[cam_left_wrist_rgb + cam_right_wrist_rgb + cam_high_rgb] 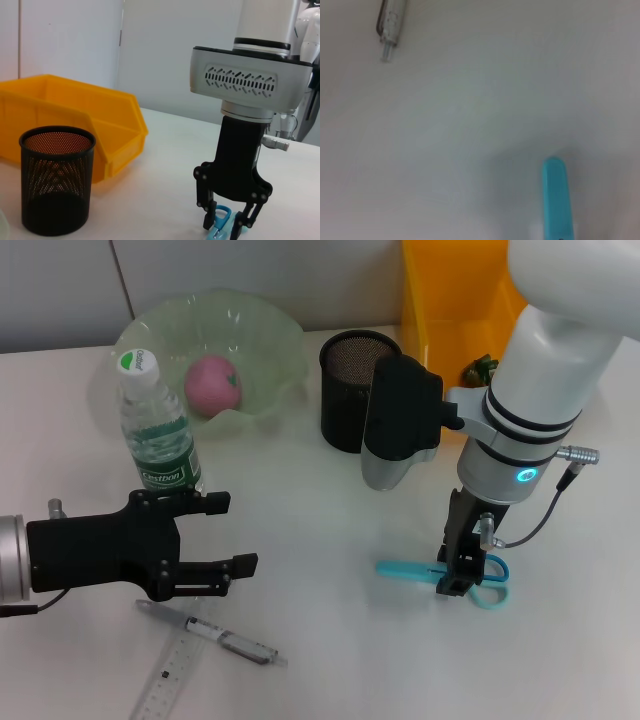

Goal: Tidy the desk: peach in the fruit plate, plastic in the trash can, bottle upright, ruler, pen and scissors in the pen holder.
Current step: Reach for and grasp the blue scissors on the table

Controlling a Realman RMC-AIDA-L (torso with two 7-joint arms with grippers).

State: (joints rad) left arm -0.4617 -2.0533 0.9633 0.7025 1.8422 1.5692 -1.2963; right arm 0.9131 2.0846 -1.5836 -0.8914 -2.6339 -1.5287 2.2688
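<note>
Partly hidden | scissors handles behind right hand

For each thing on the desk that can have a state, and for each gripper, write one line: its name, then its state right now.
peach: in the fruit plate
bottle: upright, capped
pen holder: upright, empty
trash can: upright, something green inside
scissors: flat on the desk, blade cover on
pen: lying flat
ruler: lying flat
right gripper: down over the scissors, jaws astride the handles
left gripper: open, empty
</note>
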